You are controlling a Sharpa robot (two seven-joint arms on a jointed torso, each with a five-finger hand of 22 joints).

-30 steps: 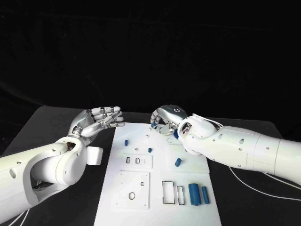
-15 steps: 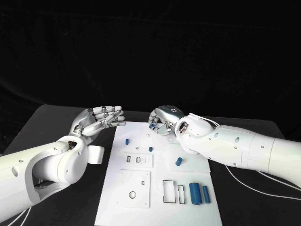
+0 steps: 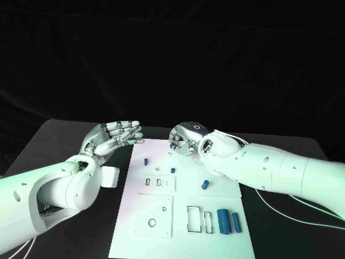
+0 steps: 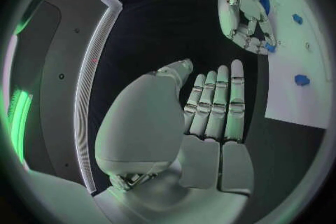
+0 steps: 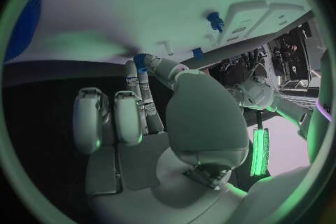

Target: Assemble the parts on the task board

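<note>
Looking down from the head camera, the task board (image 3: 184,216) lies flat in the middle of the black table (image 3: 56,140), long side running away from the robot. The right hand (image 3: 186,138) hangs over the board's far end with its fingers curled down, and it's pinching a small blue part (image 5: 140,60) at its fingertips; the right wrist view shows that bit of blue right between the thumb and a finger, just above the white surface. The left hand (image 3: 114,137) sits off the board's left edge, over the table, palm turned sideways with fingers straight and side by side, holding nothing; the left wrist view shows it (image 4: 210,117) the same way. On the board, a little blue peg (image 3: 146,161) is near the left edge, another small blue piece (image 3: 172,170) is close to the middle, and one more (image 3: 205,184) sits further right. Down at the near end, two blue cylinders (image 3: 223,221) lie side by side, just beside some rectangular cutouts (image 3: 193,219).
</note>
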